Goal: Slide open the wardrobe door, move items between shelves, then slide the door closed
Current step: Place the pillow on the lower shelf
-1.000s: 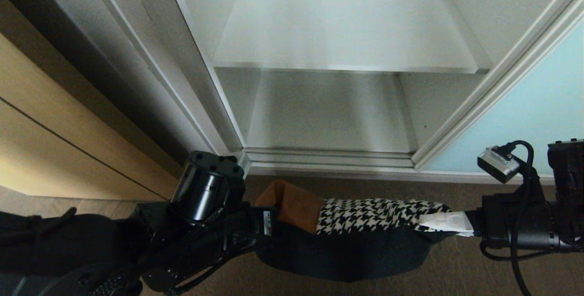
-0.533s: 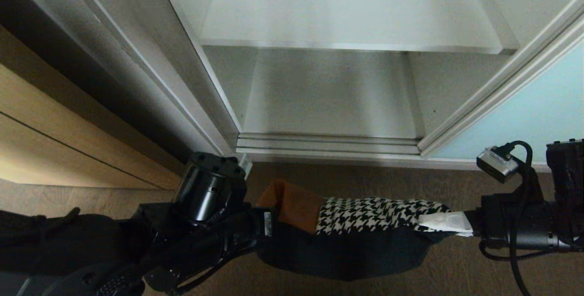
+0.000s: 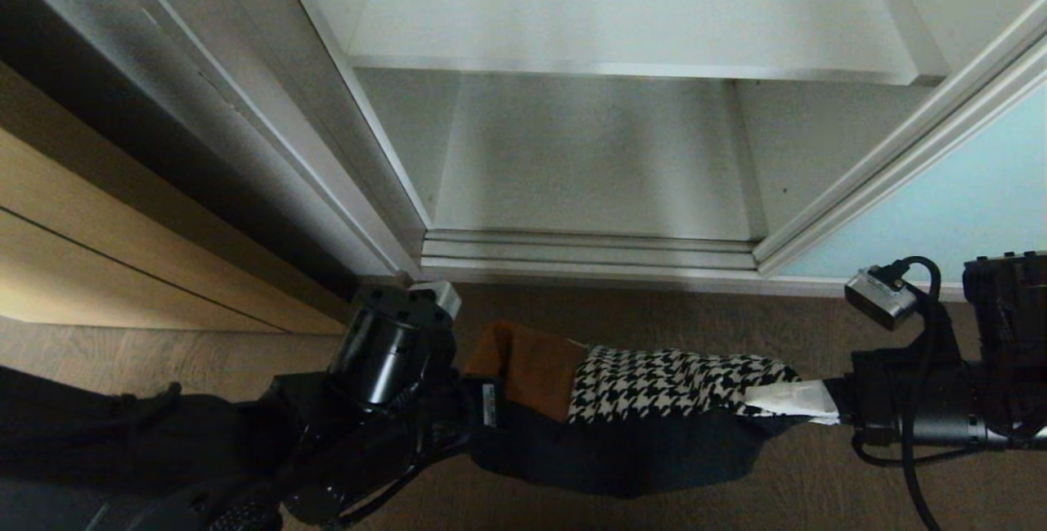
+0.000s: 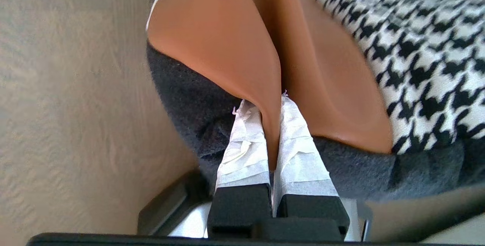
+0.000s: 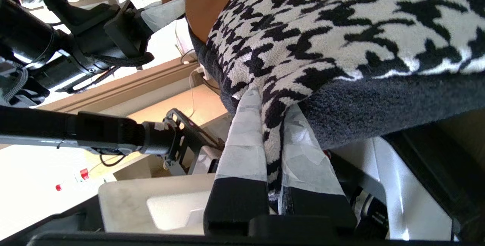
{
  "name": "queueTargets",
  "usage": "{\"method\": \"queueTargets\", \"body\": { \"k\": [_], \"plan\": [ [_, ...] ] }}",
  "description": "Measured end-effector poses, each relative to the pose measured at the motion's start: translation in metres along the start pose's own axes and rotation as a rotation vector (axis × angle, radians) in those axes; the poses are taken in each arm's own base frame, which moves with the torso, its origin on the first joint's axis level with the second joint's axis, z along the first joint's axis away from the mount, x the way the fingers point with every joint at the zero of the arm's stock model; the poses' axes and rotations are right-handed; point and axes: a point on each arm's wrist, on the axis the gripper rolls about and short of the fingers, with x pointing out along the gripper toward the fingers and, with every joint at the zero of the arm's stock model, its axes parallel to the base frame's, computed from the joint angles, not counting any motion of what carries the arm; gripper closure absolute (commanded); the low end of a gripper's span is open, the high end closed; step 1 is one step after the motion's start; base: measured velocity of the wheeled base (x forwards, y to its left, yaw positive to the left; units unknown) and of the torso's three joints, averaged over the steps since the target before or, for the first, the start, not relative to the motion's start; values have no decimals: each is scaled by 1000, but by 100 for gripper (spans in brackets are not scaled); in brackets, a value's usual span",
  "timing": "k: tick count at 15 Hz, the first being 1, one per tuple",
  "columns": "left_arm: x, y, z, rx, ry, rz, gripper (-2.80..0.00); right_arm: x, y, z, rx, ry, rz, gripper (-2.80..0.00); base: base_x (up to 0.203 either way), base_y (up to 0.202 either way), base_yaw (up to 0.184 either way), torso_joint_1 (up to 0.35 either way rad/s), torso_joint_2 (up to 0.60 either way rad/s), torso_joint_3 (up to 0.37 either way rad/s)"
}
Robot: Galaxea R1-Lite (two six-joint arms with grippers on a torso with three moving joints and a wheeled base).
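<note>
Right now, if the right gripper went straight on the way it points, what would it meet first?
The right gripper points sideways toward the robot's left and is shut on the cushion, so the cushion's body comes first. Beyond it, the left gripper holds the tan end, probably in the same line, though depth is unclear.

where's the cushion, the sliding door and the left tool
cushion (image 3: pixel 671 384), head view, houndstooth front
sliding door (image 3: pixel 965 204), head view, frosted glass
left tool (image 4: pixel 271 124), left wrist view, between its fingertips
</note>
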Motion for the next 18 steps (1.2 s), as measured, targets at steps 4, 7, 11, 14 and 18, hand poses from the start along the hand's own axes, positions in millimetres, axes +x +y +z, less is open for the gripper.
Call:
{"method": "queueTargets", "body": {
  "k": [4,7,11,14,18],
  "plan": [
    [13,2,-8,8,6,9,0,4,-4,0,2,2,0,0,0,0,0,0,0,0],
    [19,3,-13,11,21,17,0,6,-6,0,10,8,-4,0,0,0,0,0,0,0],
    [29,10,-8,1,-21,29,0,13,-9,10,12,4,-7,0,0,0,0,0,0,0],
    [35,22,15,-49,-114,46,0,24,-15,26,10,-15,-39,0,0,0,0,0,0,0],
    [56,31,49,-51,-211,74,0,36,-11,64,-47,-79,-32,0,0,0,0,0,0,0]
  ]
}}
